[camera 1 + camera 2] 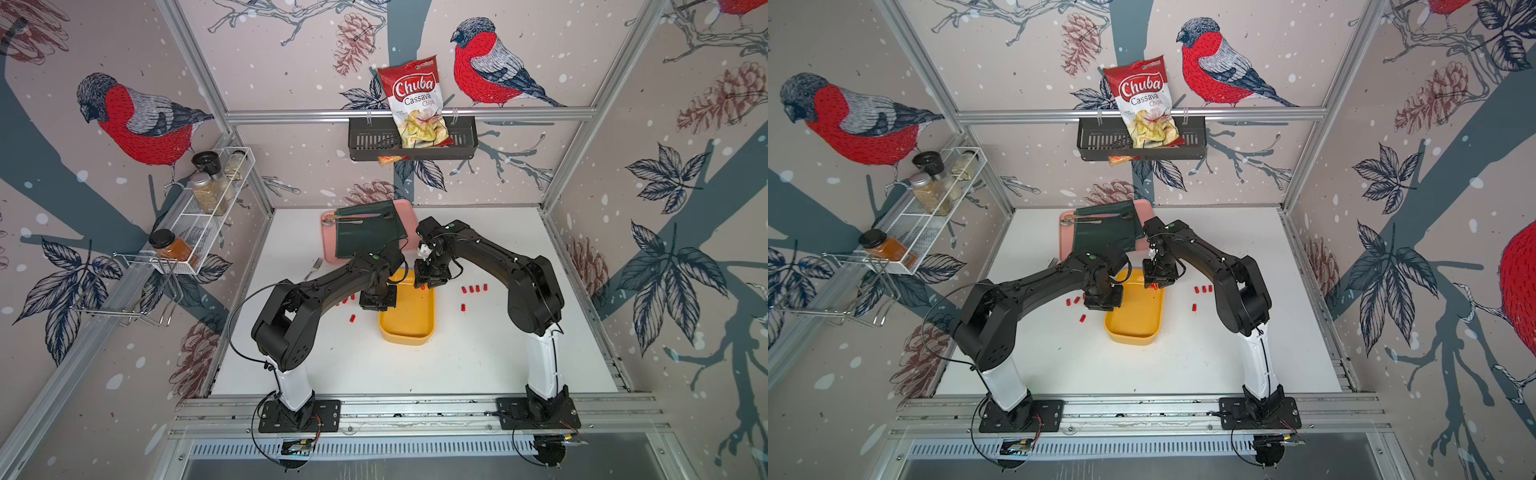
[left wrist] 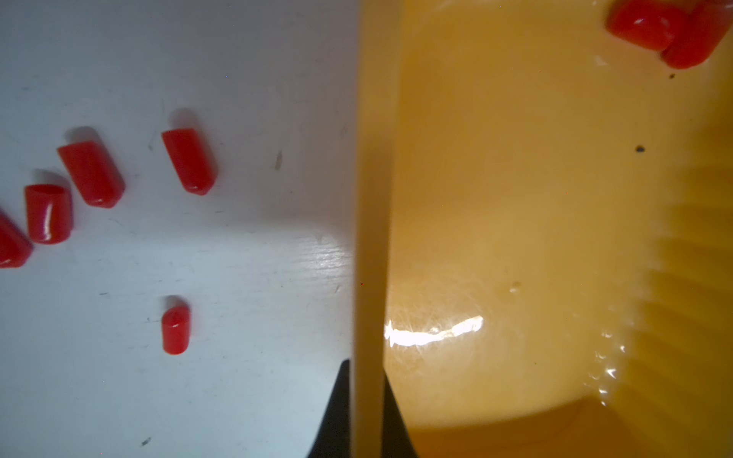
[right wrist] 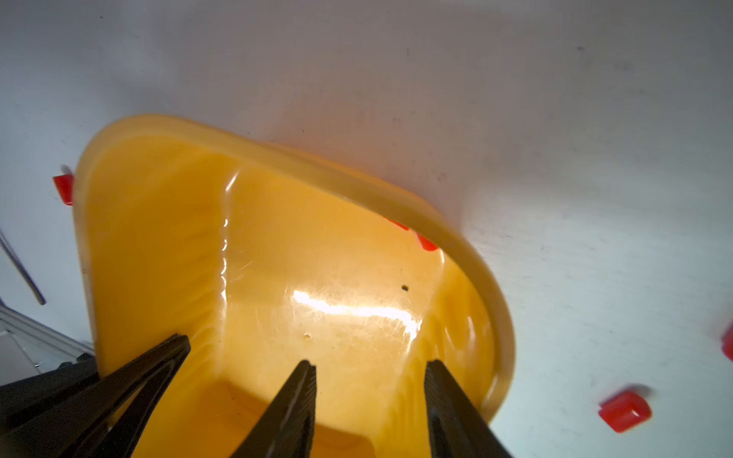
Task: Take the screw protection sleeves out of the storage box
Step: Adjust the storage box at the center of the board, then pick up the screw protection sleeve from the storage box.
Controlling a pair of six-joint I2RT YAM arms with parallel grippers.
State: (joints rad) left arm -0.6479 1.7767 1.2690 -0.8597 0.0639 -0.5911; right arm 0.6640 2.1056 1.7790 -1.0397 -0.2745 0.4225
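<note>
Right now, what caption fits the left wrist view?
Left gripper clamps the rim of the shallow yellow-orange plastic tray; five small red cylindrical caps lie on the white table, two inside.

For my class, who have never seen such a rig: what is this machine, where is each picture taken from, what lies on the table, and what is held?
Two black robot arms stand at a white table. Two pictures look down from overhead; two come from cameras on the arms' wrists. The left tool is shut on the rim of the shallow yellow plastic storage box. The right tool hangs open over the box, holding nothing. Small red plastic sleeves lie on the table either side; two lie inside.
</note>
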